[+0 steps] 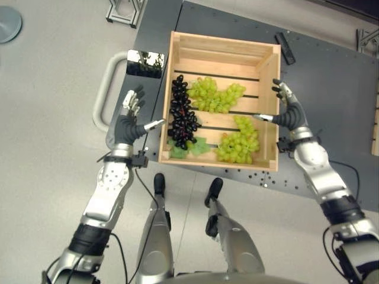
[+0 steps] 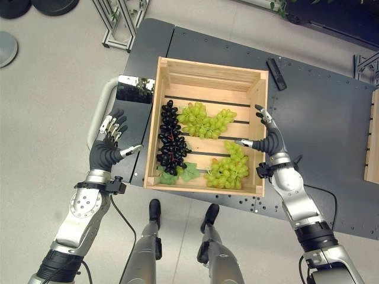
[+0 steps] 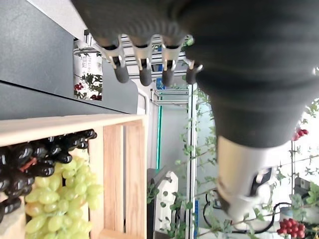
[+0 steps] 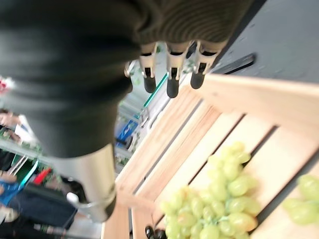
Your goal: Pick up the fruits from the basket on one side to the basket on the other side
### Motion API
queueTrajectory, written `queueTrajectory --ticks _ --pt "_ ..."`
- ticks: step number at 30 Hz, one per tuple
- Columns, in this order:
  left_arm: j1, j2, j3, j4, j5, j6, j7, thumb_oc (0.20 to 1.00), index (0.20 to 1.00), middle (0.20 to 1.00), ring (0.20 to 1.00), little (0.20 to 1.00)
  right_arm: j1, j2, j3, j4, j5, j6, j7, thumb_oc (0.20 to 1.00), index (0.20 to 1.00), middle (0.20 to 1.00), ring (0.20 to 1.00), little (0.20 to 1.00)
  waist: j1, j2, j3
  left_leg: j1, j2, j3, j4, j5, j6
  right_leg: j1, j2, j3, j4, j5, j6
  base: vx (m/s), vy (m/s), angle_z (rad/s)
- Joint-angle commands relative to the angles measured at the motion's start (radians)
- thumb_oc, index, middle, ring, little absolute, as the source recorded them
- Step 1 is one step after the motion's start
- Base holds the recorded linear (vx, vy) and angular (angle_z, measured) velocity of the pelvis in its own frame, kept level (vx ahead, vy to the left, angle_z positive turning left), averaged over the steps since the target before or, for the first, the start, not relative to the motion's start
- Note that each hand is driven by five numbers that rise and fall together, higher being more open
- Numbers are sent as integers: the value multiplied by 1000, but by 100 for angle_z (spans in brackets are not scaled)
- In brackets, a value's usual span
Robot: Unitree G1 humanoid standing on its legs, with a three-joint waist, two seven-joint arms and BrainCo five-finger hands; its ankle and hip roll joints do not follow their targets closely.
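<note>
1. Fruit not yet moved: dark grapes [image 1: 183,115] & green grapes [image 1: 217,95] lie in crate [image 1: 270,106], frame centre.
2. Left hand [image 1: 128,124], right hand [image 1: 288,112] flank crate, fingers open, empty.
3. All transfers left.

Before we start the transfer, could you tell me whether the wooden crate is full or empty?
Partly full: the wooden crate holds dark grapes and two green grape bunches, with bare slats between.

The slatted crate [image 1: 266,106] is pale blond wood. Inside lie a glossy black grape bunch [image 1: 182,112] with green leaves [image 1: 188,148], and two yellow-green grape bunches [image 1: 216,94]. The surface [image 1: 331,94] is dark grey, the floor [image 1: 53,89] light grey.
</note>
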Motion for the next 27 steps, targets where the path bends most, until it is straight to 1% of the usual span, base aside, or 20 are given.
queueTrajectory --ticks 1,2,4,5,6,7,9,10,13,15,18,19,20,21,22,23,24,25,26,27 --pt "6 17 3 -87 -55 -71 11 1000 1000 1000 1000 1000 -51 -26 55 20 -52 -9 -34 1000 1000 1000 1000 1000 32 -43 -34 -49 14 5 85 -48 -8 -40 -69 -8 135 -118 107 0 0 0" --pt "4 16 3 -95 -54 -71 18 1000 1000 1000 1000 1000 -72 -19 75 57 -85 10 -42 1000 1000 1000 1000 1000 45 -45 -20 -65 12 -2 94 -48 -7 -44 -72 -15 138 -117 107 6 -8 4" --pt "5 11 2 -98 -58 -71 21 1000 1000 1000 1000 1000 -85 -21 80 76 -108 15 -50 1000 1000 1000 1000 1000 50 -43 -14 -72 10 -8 100 -51 -6 -44 -72 -19 139 -118 107 3 8 10" --pt "9 -1 -6 -100 -57 -71 31 1000 1000 1000 1000 1000 -123 -34 86 141 -141 36 -72 1000 1000 1000 1000 1000 60 -41 -1 -83 7 -17 107 -55 -2 -46 -74 -28 142 -119 107 -5 23 12" --pt "8 -2 -5 -100 -57 -71 31 1000 1000 1000 1000 1000 -126 -34 87 144 -141 35 -73 1000 1000 1000 1000 1000 59 -40 0 -83 7 -17 108 -55 -2 -46 -74 -28 143 -120 108 -27 37 18" --pt "9 -1 -14 -102 -54 -71 33 1000 1000 1000 1000 1000 -176 -61 94 199 -160 51 -91 1000 1000 1000 1000 1000 67 -41 12 -95 6 -24 112 -56 0 -54 -75 -32 147 -119 108 -18 16 12" --pt "8 -3 -14 -104 -50 -71 38 1000 1000 1000 1000 1000 -206 -72 97 227 -163 57 -98 1000 1000 1000 1000 1000 70 -41 18 -101 6 -26 113 -56 0 -58 -76 -35 149 -118 108 -22 30 8" --pt "0 -5 -18 -102 -41 -72 47 1000 1000 1000 1000 1000 -255 -95 113 281 -165 66 -104 1000 1000 1000 1000 1000 72 -44 23 -116 4 -29 114 -56 -1 -67 -77 -38 153 -118 109 -15 41 7" --pt "-2 -13 -22 -104 -44 -73 52 1000 1000 1000 1000 1000 -304 -122 143 332 -166 74 -100 1000 1000 1000 1000 1000 75 -46 23 -133 -1 -35 113 -53 -1 -83 -78 -46 157 -119 109 -1 17 13" --pt "-6 -13 -23 -110 -35 -72 61 1000 1000 1000 1000 1000 -349 -141 194 383 -201 92 -77 1000 1000 1000 1000 1000 79 -48 23 -153 -2 -44 117 -54 -1 -97 -79 -53 164 -122 108 7 13 11" --pt "-17 -11 -25 -113 -34 -72 69 1000 1000 1000 1000 1000 -391 -137 231 438 -224 105 -72 1000 1000 1000 1000 1000 81 -46 23 -173 -5 -50 126 -56 0 -110 -81 -57 168 -124 109 24 7 7" --pt "-22 -8 -19 -114 -28 -70 79 1000 1000 1000 1000 1000 -427 -136 260 478 -257 122 -70 1000 1000 1000 1000 1000 84 -39 23 -176 -2 -63 132 -81 -6 -110 -75 -45 173 -145 116 0 22 6" --pt "-21 -9 -18 -115 -28 -70 80 1000 1000 1000 1000 1000 -430 -135 263 482 -257 121 -72 1000 1000 1000 1000 1000 83 -40 23 -193 -6 -55 136 -59 0 -124 -82 -59 173 -126 108 5 26 8" --pt "-22 -8 -19 -118 -25 -68 85 1000 1000 1000 1000 1000 -450 -132 270 512 -266 134 -83 1000 1000 1000 1000 1000 84 -36 23 -205 -8 -57 140 -59 1 -133 -82 -61 175 -126 107 2 13 5" --pt "-24 -8 -16 -120 -23 -68 89 1000 1000 1000 1000 1000 -462 -129 267 524 -273 141 -91 1000 1000 1000 1000 1000 85 -30 23 -192 -5 -67 136 -81 -6 -125 -75 -48 177 -146 116 4 28 6" --pt "-26 -12 -16 -124 -23 -67 94 1000 1000 1000 1000 1000 -481 -124 264 547 -279 146 -110 1000 1000 1000 1000 1000 83 -27 23 -215 -10 -60 136 -56 2 -147 -83 -64 178 -127 108 78 16 5" --pt "-24 -16 -18 -126 -26 -67 96 1000 1000 1000 1000 1000 -492 -120 258 563 -287 154 -127 1000 1000 1000 1000 1000 84 -21 23 -205 -8 -69 132 -76 -5 -140 -78 -49 180 -145 117 -70 67 7" --pt "-26 -18 -19 -129 -25 -68 101 1000 1000 1000 1000 1000 -506 -120 260 580 -300 158 -138 1000 1000 1000 1000 1000 83 -19 23 -225 -15 -61 131 -52 2 -159 -85 -65 180 -126 109 81 20 4" --pt "-27 -18 -23 -131 -25 -68 103 1000 1000 1000 1000 1000 -522 -122 269 587 -321 165 -140 1000 1000 1000 1000 1000 85 -16 23 -213 -12 -72 129 -74 -4 -149 -80 -52 182 -146 118 6 39 3" --pt "-33 -19 -28 -130 -23 -69 105 1000 1000 1000 1000 1000 -543 -124 281 607 -339 172 -147 1000 1000 1000 1000 1000 82 -14 23 -220 -13 -73 131 -74 -3 -156 -81 -50 185 -146 118 81 13 3"
